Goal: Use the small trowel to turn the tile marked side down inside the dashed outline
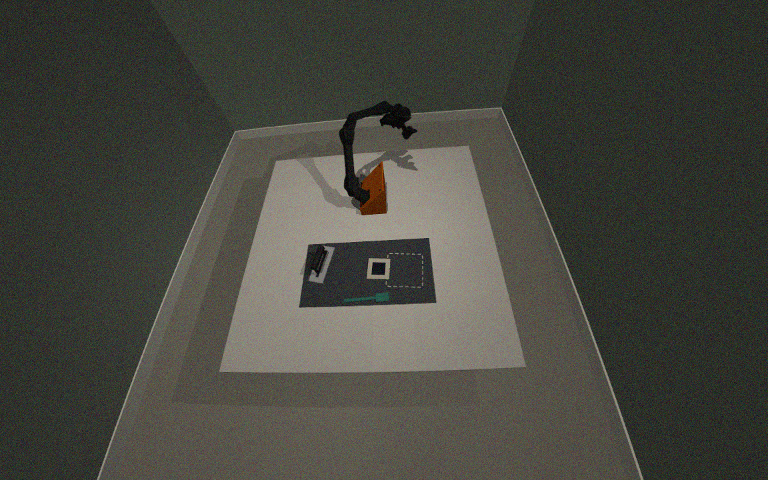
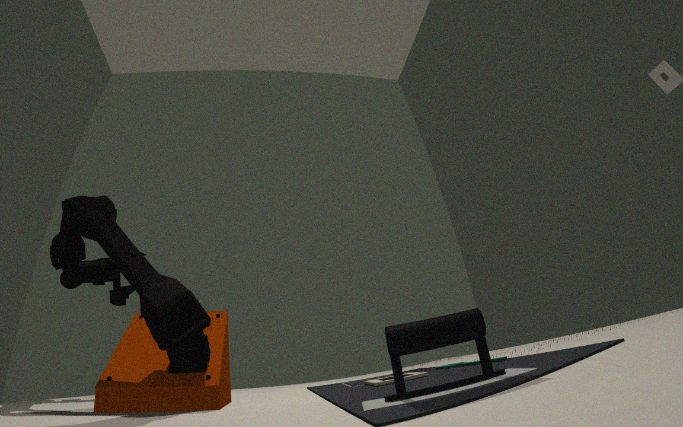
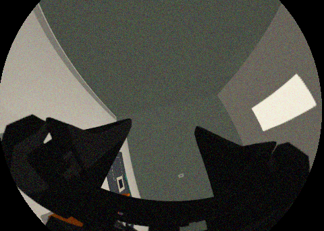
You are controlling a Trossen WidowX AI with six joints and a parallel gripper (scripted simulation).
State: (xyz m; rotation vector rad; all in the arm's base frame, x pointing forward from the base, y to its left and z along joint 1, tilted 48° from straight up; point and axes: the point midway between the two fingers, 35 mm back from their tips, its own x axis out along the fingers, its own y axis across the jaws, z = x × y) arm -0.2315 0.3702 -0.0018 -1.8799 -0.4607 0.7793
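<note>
The cream tile (image 1: 378,268) (image 2: 396,378) (image 3: 118,184) lies flat on the dark mat (image 1: 345,283) (image 2: 561,357), dark square mark up. Its right edge slightly overlaps the left side of the dashed outline (image 1: 423,269). A trowel (image 1: 319,261) (image 2: 436,331) with a raised black bar handle over a pale flat blade rests at the mat's left end in the top view. A flat teal tool (image 1: 382,297) (image 2: 460,364) lies along the mat's front edge there. My gripper (image 3: 163,126) is open and empty, raised high behind the base, far from the tile and tools.
The orange base (image 1: 375,194) (image 2: 174,395) stands behind the mat in the top view, on the pale table top (image 1: 441,197). The black arm (image 1: 348,137) (image 2: 131,257) is raised and bent away from the mat. The trowel's handle stands up above the mat.
</note>
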